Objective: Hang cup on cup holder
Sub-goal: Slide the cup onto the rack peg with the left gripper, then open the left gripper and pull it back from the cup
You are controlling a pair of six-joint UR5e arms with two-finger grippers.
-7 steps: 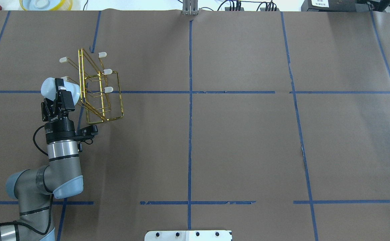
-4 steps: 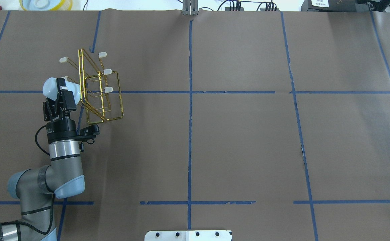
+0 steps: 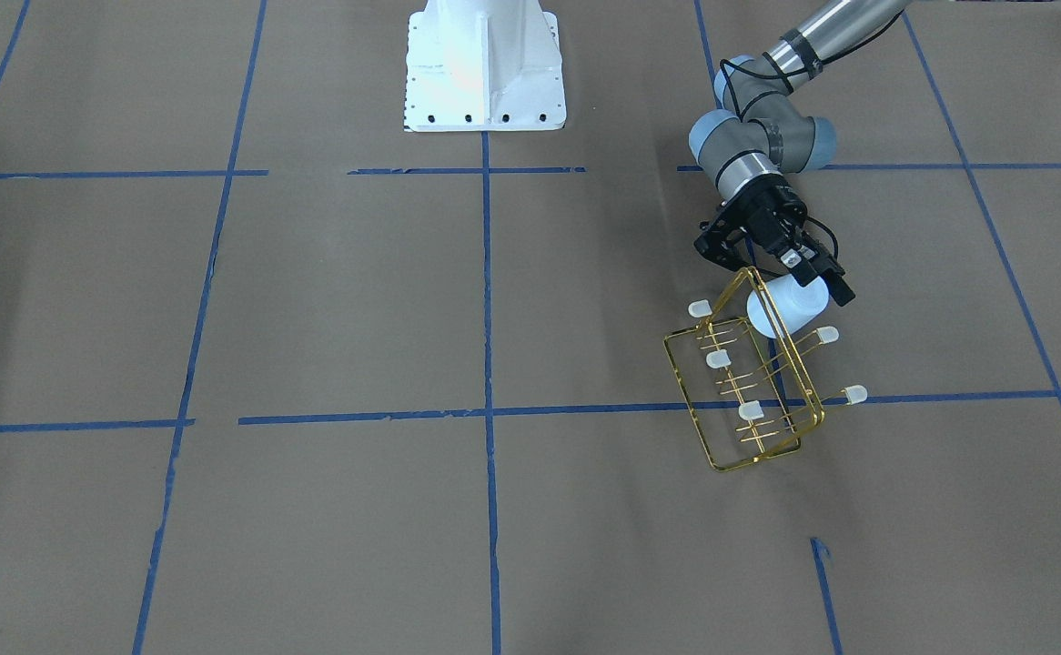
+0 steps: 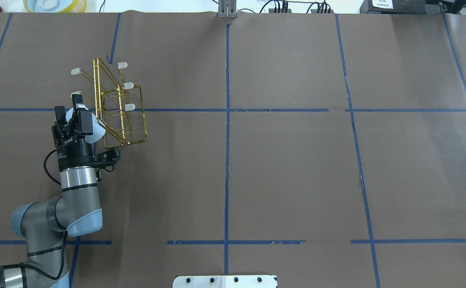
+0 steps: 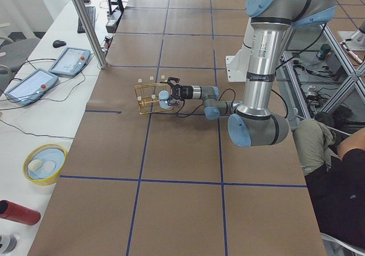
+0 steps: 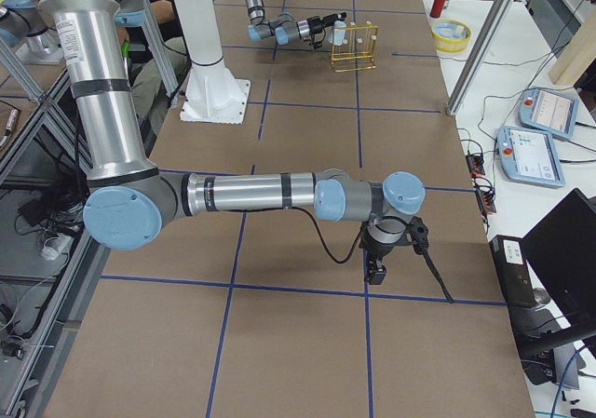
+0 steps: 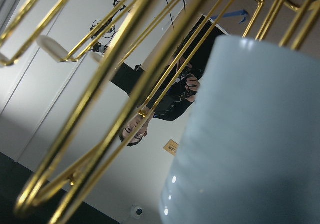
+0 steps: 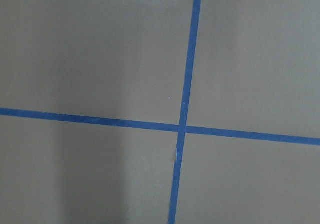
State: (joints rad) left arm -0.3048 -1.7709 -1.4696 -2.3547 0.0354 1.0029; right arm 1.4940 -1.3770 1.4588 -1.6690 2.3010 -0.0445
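Note:
The gold wire cup holder stands at the table's far left, its prongs tipped with whitish caps; it also shows in the front view. My left gripper is open at the pale blue cup, which rests tilted against the rack's left side, among the prongs. In the left wrist view the cup fills the right side, with gold wires close beside it. My right gripper hangs over bare table far from the rack. It shows only in the right side view, so I cannot tell whether it is open or shut.
A yellow-rimmed bowl and a red cylinder lie off the table's far left end. The white robot base is at mid-table. A seated person is beside the robot. Blue tape lines cross the brown table.
My left gripper has opened wide and let go of the cup. The cup now sits lower against the rack's side. The rack has not moved.

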